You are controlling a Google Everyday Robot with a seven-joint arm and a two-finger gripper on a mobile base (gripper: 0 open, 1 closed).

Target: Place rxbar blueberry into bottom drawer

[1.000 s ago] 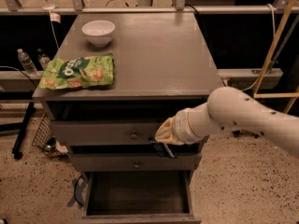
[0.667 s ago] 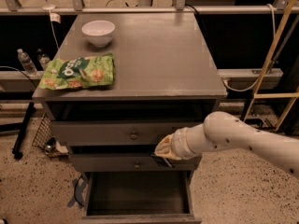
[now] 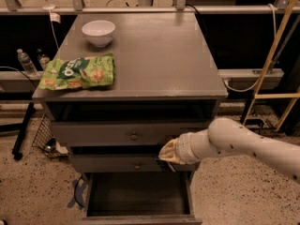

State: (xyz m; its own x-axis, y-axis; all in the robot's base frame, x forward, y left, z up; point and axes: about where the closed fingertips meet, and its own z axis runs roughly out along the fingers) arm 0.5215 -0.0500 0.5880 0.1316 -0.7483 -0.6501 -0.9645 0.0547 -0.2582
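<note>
My gripper (image 3: 165,162) is at the end of the white arm reaching in from the right, in front of the middle drawer's right half and just above the open bottom drawer (image 3: 140,218). It is shut on the rxbar blueberry (image 3: 163,165), a small dark wrapper with white marks that pokes out below the cream wrist cover. Most of the bar and the fingers are hidden behind the wrist. The bottom drawer is pulled out towards me, and its dark interior looks empty.
A green chip bag (image 3: 78,72) lies on the left of the grey cabinet top (image 3: 159,60), with a white bowl (image 3: 98,32) behind it. Two shallower knobbed drawers (image 3: 134,137) are closed. Bottles (image 3: 24,61) and a wire basket (image 3: 44,137) stand at the left.
The arm has lowered, carrying the bar from the top drawer's level down to the middle drawer's front, closer to the open bottom drawer.
</note>
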